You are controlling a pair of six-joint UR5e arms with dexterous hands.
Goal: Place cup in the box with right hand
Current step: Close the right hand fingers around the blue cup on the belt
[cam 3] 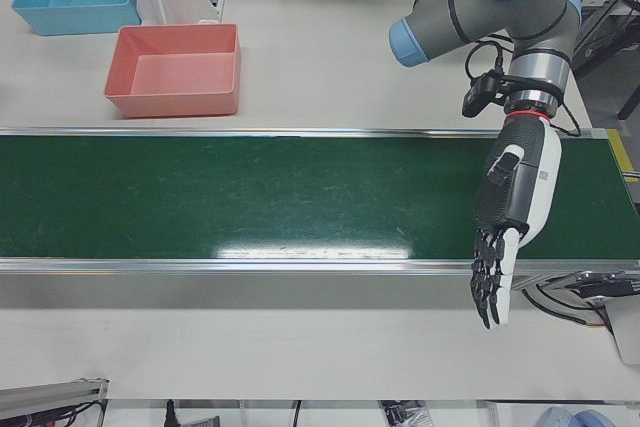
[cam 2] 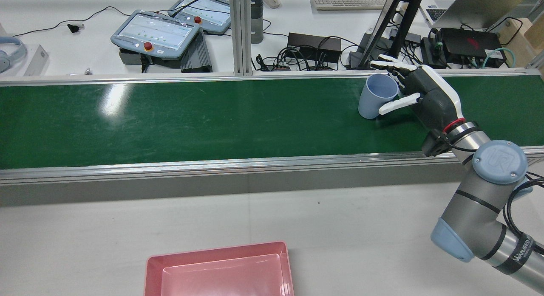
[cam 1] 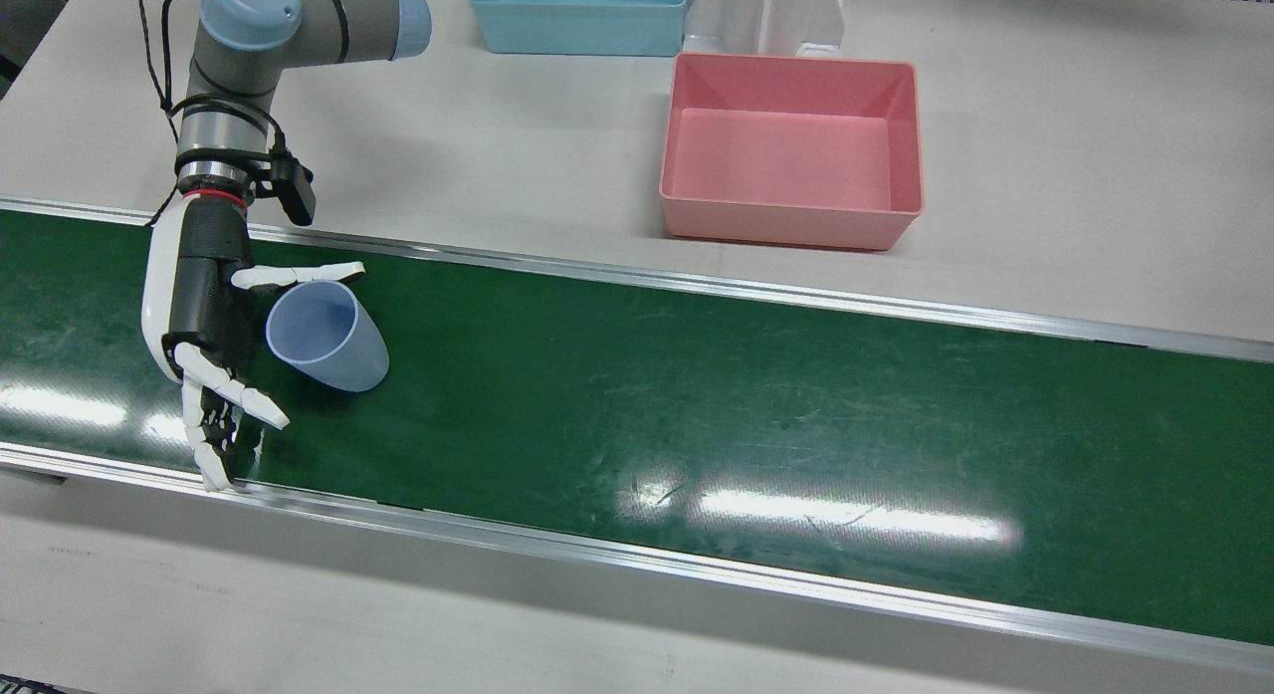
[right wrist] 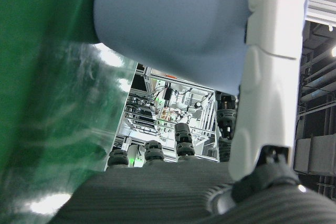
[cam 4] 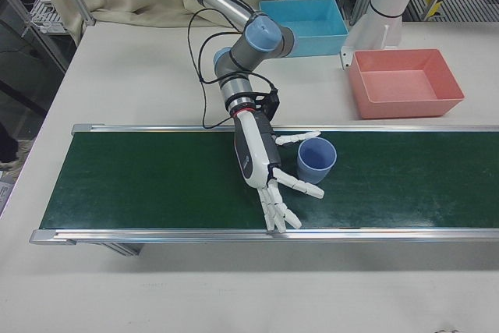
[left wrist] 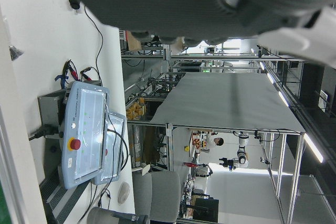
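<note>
A pale blue cup (cam 1: pixel 328 336) stands mouth up on the green conveyor belt (cam 1: pixel 697 395). My right hand (cam 1: pixel 209 316) is open beside it, the cup (cam 2: pixel 377 95) sitting between the spread thumb and the outstretched fingers (cam 2: pixel 393 66). In the right-front view the cup (cam 4: pixel 316 159) is just right of the right hand (cam 4: pixel 261 165). The right hand view shows the cup (right wrist: pixel 173 19) close up, with the thumb along its side. The pink box (cam 1: pixel 786 221) rests empty on the white table beyond the belt. My left hand (cam 3: pixel 505 217) hangs open over the belt's other end, holding nothing.
A blue box (cam 1: pixel 577 37) stands behind the pink one, next to a white pedestal (cam 1: pixel 766 17). Metal rails (cam 1: pixel 697 281) edge the belt on both sides. Pendants, cables and monitors (cam 2: pixel 157 32) crowd the desk past the belt's far side in the rear view.
</note>
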